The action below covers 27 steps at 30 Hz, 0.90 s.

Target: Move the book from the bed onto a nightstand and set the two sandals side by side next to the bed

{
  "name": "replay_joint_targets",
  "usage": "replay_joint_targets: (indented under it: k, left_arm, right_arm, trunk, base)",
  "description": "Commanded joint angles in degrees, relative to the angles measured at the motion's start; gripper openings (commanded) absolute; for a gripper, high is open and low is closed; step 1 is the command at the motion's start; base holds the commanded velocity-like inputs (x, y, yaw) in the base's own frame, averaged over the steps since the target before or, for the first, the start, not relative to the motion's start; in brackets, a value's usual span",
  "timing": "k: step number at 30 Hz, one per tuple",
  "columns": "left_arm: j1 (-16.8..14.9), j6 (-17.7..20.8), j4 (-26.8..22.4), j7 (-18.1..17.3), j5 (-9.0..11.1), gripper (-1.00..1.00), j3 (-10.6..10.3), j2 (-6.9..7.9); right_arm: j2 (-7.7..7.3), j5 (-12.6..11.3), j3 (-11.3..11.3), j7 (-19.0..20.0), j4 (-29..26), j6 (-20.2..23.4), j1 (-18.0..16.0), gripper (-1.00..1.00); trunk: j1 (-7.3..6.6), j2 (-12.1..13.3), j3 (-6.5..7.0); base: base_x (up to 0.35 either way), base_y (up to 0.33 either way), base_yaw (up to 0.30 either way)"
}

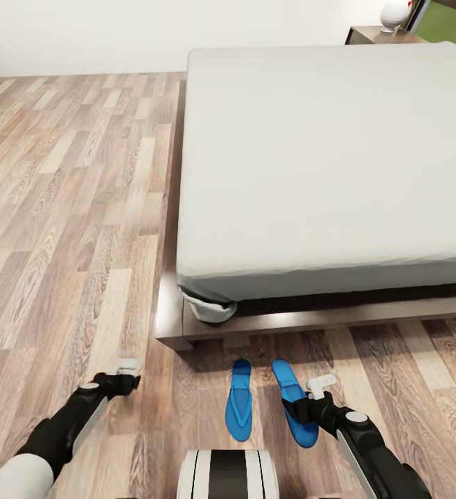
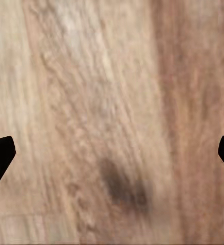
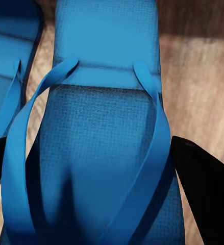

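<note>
While both blue sandals (image 1: 240, 407) lie side by side at lower centre, below the bed (image 1: 325, 159), the right claw (image 3: 91, 168) straddles one, jaws spread; left claw (image 2: 112, 158) open over bare floor (image 1: 68, 229). No legible writing.

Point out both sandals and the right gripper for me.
Left sandal (image 1: 239, 409), head view, middle of its blue sole.
Right sandal (image 3: 106, 153), right wrist view, sole between the straps.
Right gripper (image 1: 310, 395), head view, between its fingertips over the right sandal.
</note>
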Motion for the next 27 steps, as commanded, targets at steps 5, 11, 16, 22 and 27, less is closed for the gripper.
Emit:
replay_joint_targets:
  k: [5,11,16,22,27]
  left_arm:
    - [0.23,19.80,-20.63,-1.22,1.79,1.00,5.56,5.96]
    - [1.06,36.08,-37.07,-2.39,1.64,1.00,15.63,9.48]
    - [1.41,39.35,-39.90,-2.42,1.51,1.00,17.48,10.00]
    - [1.56,39.35,-41.06,-2.35,1.30,1.00,18.34,10.34]
    - [1.58,39.35,-41.24,-2.33,1.26,1.00,18.49,10.38]
  right_arm:
    - [-0.03,-0.21,0.06,-0.05,-0.08,0.36,-0.02,-1.00]
    - [-0.02,-0.17,-0.02,-0.07,-0.06,0.37,-0.02,-1.00]
    - [-0.01,-0.15,-0.03,-0.12,-0.05,0.37,-0.02,-1.00]
    - [0.07,-0.05,0.10,-0.16,0.02,0.43,-0.02,-1.00]
    - [0.27,0.01,0.13,-0.16,0.24,0.46,-0.04,-1.00]
  trunk:
    - [0.00,-0.01,-0.04]
    - [0.00,-0.01,-0.04]
    - [0.00,-0.01,-0.04]
    - [0.00,-0.01,-0.04]
    - [0.00,-0.01,-0.04]
  base:
    - [0.000,0.000,0.000]
    - [0.000,0.000,0.000]
    - [0.000,0.000,0.000]
    - [0.000,0.000,0.000]
    - [0.000,0.000,0.000]
